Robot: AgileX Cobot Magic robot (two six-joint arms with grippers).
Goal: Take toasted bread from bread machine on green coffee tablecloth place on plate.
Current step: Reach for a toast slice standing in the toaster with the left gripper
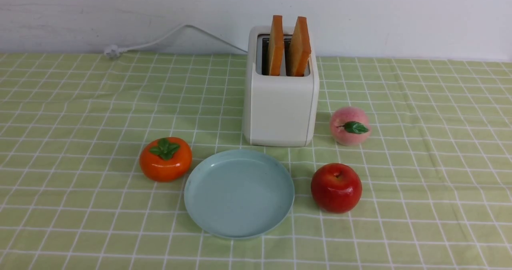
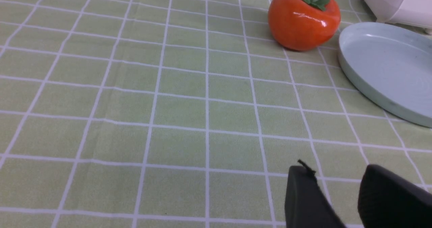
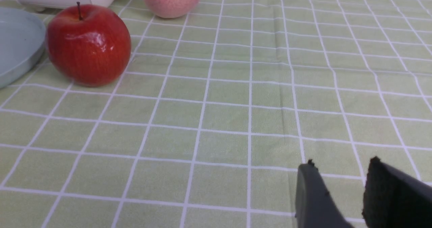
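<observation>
The left gripper (image 2: 337, 175) hangs low over the green coffee tablecloth (image 2: 135, 103), fingers apart and empty. The right gripper (image 3: 341, 167) is the same, parted on nothing. Neither is close to the bread machine (image 1: 280, 110). The toasted bread (image 1: 276, 46) stands upright in that machine's two slots, upper halves poking out. The plate (image 1: 239, 194) lies bare just in front of the machine. I'd say an arm should first rise above the machine and come straight down on one slice. It should pinch the slice's flat faces and lift vertically, so the crust doesn't drag the slot.
</observation>
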